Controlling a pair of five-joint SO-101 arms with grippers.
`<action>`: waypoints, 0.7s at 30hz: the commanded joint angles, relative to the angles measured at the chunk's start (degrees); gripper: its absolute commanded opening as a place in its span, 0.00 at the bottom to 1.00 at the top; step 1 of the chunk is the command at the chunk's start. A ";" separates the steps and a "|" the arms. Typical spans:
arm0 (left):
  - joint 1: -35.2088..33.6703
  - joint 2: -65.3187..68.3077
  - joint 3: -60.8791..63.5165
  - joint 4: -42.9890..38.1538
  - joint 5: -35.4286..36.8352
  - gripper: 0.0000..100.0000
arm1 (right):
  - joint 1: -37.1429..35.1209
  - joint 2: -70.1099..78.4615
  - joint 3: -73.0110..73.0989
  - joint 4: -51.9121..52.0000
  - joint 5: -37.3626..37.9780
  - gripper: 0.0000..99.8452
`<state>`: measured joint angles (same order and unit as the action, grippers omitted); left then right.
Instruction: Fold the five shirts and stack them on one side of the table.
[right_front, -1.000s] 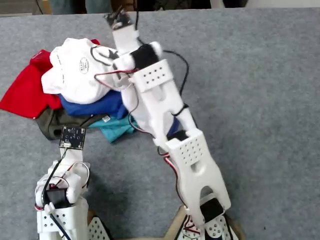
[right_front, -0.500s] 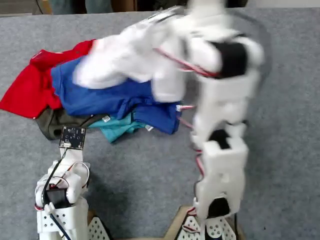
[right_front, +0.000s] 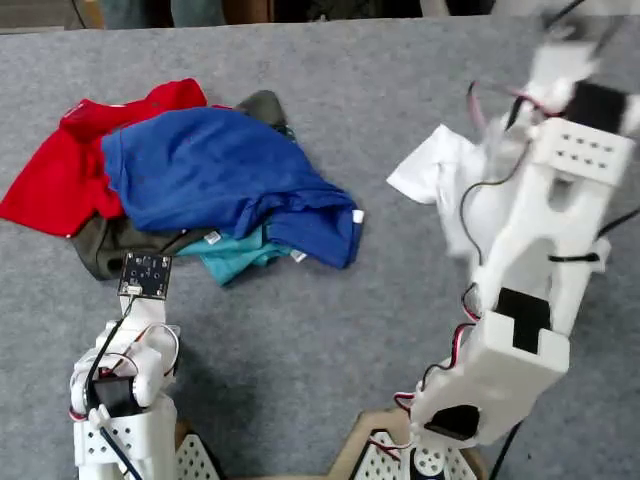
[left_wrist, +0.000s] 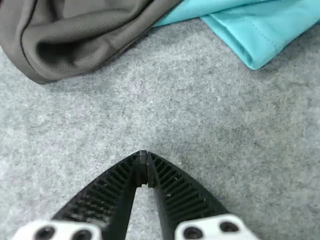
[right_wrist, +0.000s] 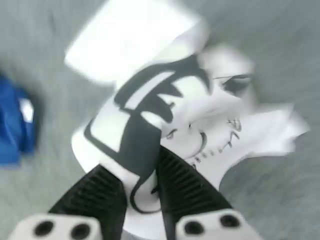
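**White shirt held apart from the pile**

The right hand (right_wrist: 142, 167) is clamped on the white shirt (right_front: 445, 185) at the right side of the table (right_front: 400, 60). The shirt is well apart from the pile, where the blue shirt (right_front: 220, 170) lies over the red shirt (right_front: 60, 175), dark grey shirt (right_front: 105, 250) and teal shirt (right_front: 235, 258). The left hand (left_wrist: 143, 162), fingers together and empty, is just beside the dark grey shirt.

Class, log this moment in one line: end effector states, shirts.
left end effector: shut, empty | right end effector: shut on white shirt | blue shirt: tops pile | folded: none
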<state>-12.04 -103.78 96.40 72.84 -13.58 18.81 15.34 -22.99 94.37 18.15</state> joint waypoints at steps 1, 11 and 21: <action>0.22 -0.26 0.84 0.09 0.53 0.03 | 0.09 -3.30 29.05 -19.25 1.93 0.01; -0.04 -0.26 -4.09 -0.70 -0.09 0.03 | 0.00 -6.64 52.53 -45.45 1.93 0.01; -0.48 11.96 -30.73 -8.26 -2.02 0.23 | -1.32 -6.90 54.37 -47.03 1.93 0.01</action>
<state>-12.04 -99.56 77.14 67.38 -16.75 18.73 8.48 30.37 48.22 19.74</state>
